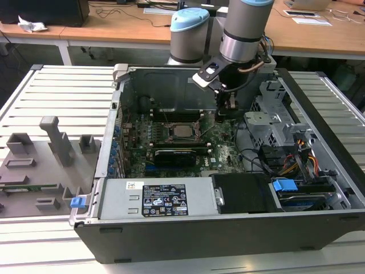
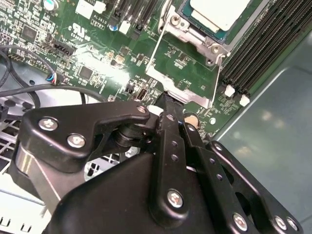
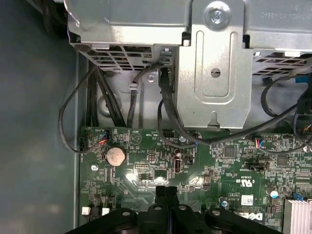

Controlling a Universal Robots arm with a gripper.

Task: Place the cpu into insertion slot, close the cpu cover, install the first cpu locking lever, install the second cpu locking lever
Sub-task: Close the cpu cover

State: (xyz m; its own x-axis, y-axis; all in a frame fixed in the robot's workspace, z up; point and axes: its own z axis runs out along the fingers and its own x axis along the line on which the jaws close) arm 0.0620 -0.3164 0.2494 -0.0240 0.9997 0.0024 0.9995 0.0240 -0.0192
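Note:
The cpu [image 1: 183, 131] [image 2: 222, 12], a square chip with a silvery-beige top, lies in the insertion slot [image 1: 170, 136] [image 2: 178, 27] on the green motherboard. In the second wrist view the cpu cover [image 2: 178, 92], a thin silver frame, looks swung open on the gripper's side of the slot, with board showing through its window. Two thin wire levers [image 2: 157, 48] [image 2: 219, 73] run along its sides. My gripper [image 1: 223, 117] [image 2: 166, 102] [image 3: 166, 191] is shut with nothing in it, its tips just at the cover's free edge. Whether they touch is unclear.
Black memory slots [image 2: 258, 44] flank the socket. A black expansion card [image 1: 174, 155] lies in front of it. A metal drive cage [image 1: 274, 123] [image 3: 214, 63] with black cables [image 3: 165, 112] stands on the exterior view's right. The power supply [image 1: 154, 200] sits at the case front.

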